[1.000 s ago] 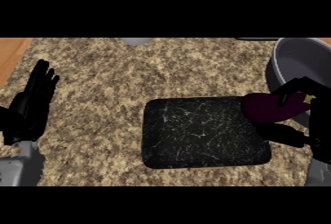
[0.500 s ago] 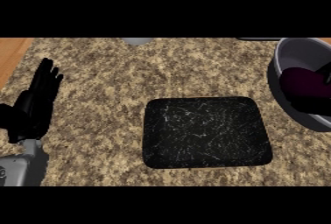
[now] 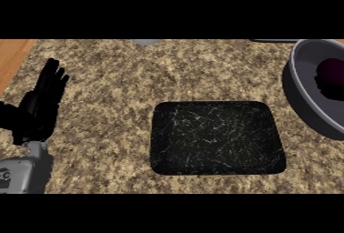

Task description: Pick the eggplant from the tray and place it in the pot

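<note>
Look to the far right of your head view: the eggplant point(image 3: 331, 77) lies inside the pot point(image 3: 304, 93), a dark purple shape against the grey inner wall, cut off in part by the picture's right edge. Your right hand's black fingers are touching it. The pot itself sits at the counter's right side, only partly in view, its rim curving down just beside the tray's upper right corner.

The tray point(image 3: 216, 138), black with pale flecks and rounded corners, lies flat in the middle of the speckled counter point(image 3: 114, 73).

Your left hand is well apart from the eggplant, over at the view's left edge with the whole tray between them. Its fingers are straight and pointing up the picture, holding nothing, with its grey forearm point(image 3: 23, 173) coming in from the lower left. The right hand shows only in part, at the eggplant.
</note>
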